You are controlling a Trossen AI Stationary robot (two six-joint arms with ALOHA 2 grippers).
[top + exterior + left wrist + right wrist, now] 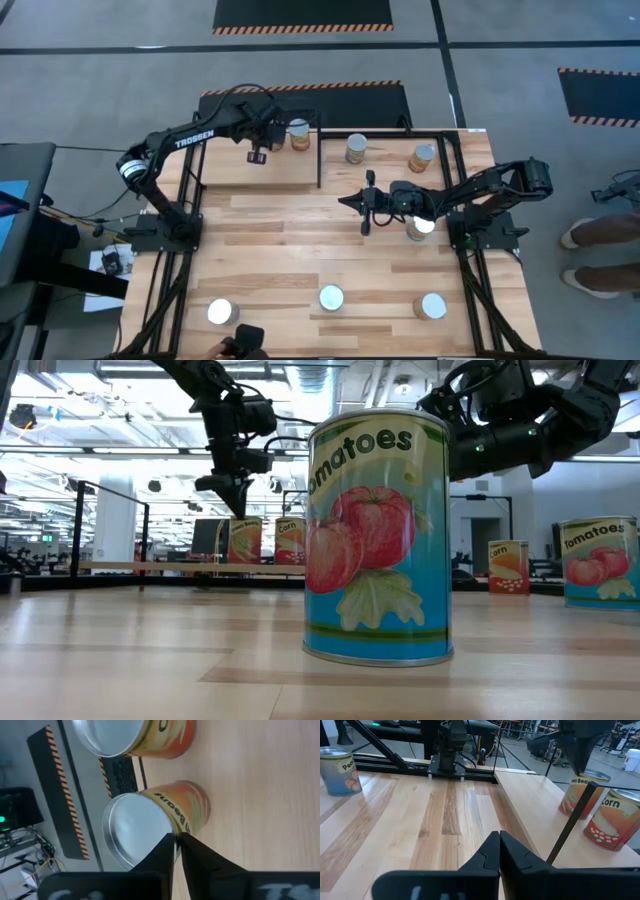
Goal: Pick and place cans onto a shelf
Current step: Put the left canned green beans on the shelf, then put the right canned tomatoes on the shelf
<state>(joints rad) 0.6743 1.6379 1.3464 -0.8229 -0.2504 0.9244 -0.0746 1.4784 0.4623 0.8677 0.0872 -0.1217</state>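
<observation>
- Cans are sitting in two groups in the high view: four on and beside the shelf [300, 165] at the far edge, at [298, 134], [356, 149] and [422, 158], and three in a row along the near edge of the table [300, 250], at [221, 312], [331, 298] and [432, 306]; an eighth [420, 226] is showing under the right arm. The left gripper [258, 155] is hanging over the shelf just beside the leftmost can, holding nothing. The right gripper [366, 203] is hovering over bare planks mid-table, also empty.
- Seen in the low view, a tomato can [378, 535] is standing upright close by, its paper label glossy and its bottom rim metal. I am judging these tins stiff and fairly heavy if full, with smooth walls that could slip, so taking hold across the middle of the round body looks safest.
- Looking through the left wrist view, the fingers [172, 855] are pressing tip to tip with nothing between them, right over a beans can [150, 822] with a shiny flat lid; a second can [135, 737] is standing next to it on pale, smooth wood.
- Looking through the right wrist view, the fingers [497, 852] are meeting too, empty, above grained planks; a peach can [340, 770] is waiting well apart, while a beans can [580, 792] and a corn can [615, 820] are standing touching or nearly so on the raised board.
</observation>
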